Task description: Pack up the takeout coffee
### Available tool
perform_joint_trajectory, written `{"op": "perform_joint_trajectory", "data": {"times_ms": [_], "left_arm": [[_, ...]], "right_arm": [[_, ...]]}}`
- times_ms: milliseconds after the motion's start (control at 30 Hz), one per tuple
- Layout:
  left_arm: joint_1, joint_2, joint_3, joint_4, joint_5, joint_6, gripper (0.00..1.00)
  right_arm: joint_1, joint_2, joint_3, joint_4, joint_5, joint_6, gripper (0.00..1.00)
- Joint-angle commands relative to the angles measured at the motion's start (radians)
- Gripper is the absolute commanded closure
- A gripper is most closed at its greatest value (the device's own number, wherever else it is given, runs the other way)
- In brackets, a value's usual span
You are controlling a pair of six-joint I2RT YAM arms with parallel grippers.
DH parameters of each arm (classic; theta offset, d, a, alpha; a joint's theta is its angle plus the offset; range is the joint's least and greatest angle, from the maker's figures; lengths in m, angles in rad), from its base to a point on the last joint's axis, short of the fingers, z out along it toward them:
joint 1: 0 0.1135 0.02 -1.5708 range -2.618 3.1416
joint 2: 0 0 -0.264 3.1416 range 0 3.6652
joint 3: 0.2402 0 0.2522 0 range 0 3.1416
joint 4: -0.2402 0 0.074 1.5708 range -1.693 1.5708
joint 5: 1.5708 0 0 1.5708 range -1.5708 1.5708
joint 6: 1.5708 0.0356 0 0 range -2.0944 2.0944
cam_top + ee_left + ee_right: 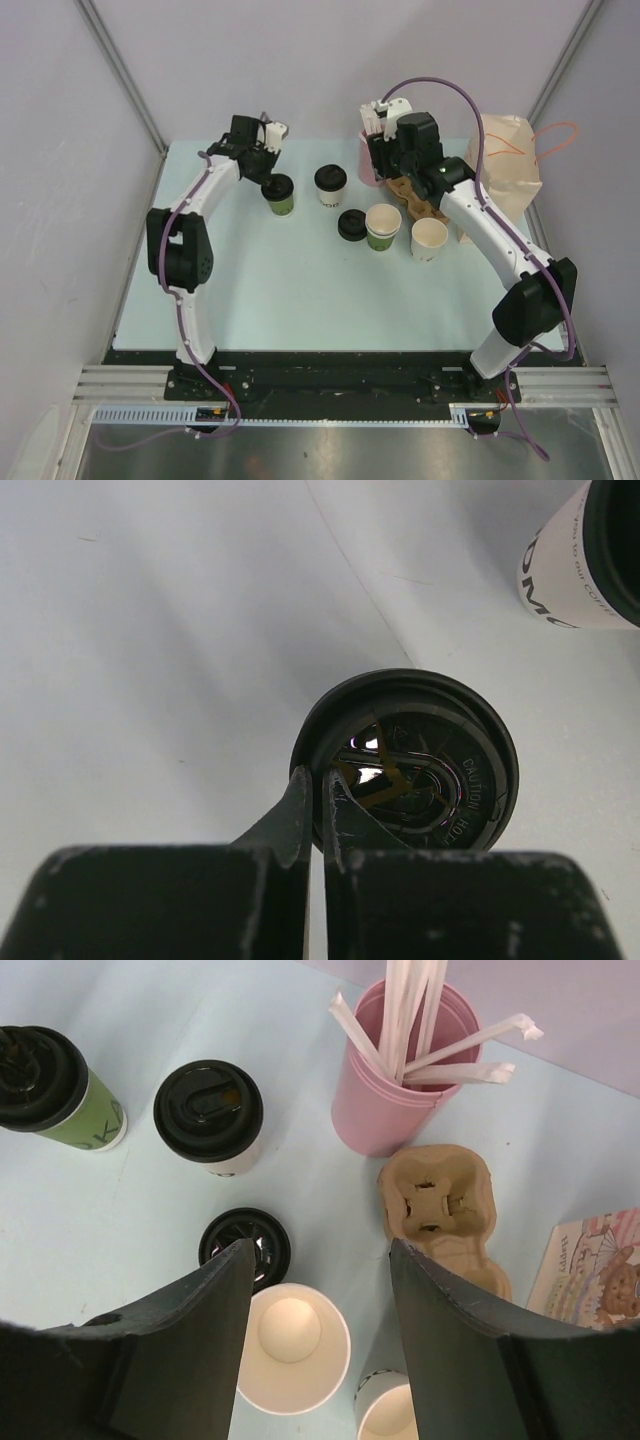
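A green cup (281, 203) with a black lid (410, 770) stands at the back left of the table. My left gripper (268, 183) is shut on the near rim of that lid (322, 800), one finger outside and one inside the rim. A white lettered cup (330, 187) with a black lid stands just to its right and shows in the left wrist view (575, 565). My right gripper (320, 1250) is open and empty, held high above the table near the pink cup (368, 165). Both lidded cups show in the right wrist view, green (50, 1085) and white (208, 1115).
A loose black lid (352, 224) lies beside an open green cup (383, 228) and an open white cup (430, 240). The pink cup of straws (395, 1100) stands next to a cardboard cup carrier (440, 1200). A paper bag (510, 160) stands at the back right.
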Motion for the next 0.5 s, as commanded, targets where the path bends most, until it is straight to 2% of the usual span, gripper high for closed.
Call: {"op": "perform_joint_trajectory", "data": {"times_ms": [0,100,200,233,267,300,400,467], "left_arm": [[-0.018,0.014,0.047,-0.003,-0.022,-0.002,1.00],[-0.017,0.021,0.044,-0.003,-0.016,0.009,0.99],[-0.017,0.011,0.045,-0.006,0.005,0.009,0.76],[-0.017,0.005,0.047,-0.006,0.013,0.009,0.62],[-0.017,-0.001,0.049,-0.006,0.021,0.009,0.56],[-0.017,-0.005,0.050,-0.006,0.025,0.009,0.47],[-0.017,-0.028,0.050,-0.006,0.030,0.009,0.33],[-0.017,-0.050,0.052,-0.005,0.025,0.012,0.28]], "right_arm": [[-0.011,-0.045,-0.001,-0.031,0.042,0.006,0.37],[-0.019,-0.059,0.002,-0.055,0.095,0.009,0.29],[-0.053,-0.065,0.015,-0.093,0.183,0.022,0.18],[-0.067,-0.071,0.018,-0.104,0.201,0.034,0.15],[-0.099,-0.076,0.020,-0.121,0.241,0.038,0.12],[-0.114,-0.080,0.020,-0.129,0.267,0.043,0.03],[-0.175,-0.103,0.032,-0.150,0.336,0.035,0.00],[-0.226,-0.105,0.061,-0.172,0.358,0.026,0.00]]}}
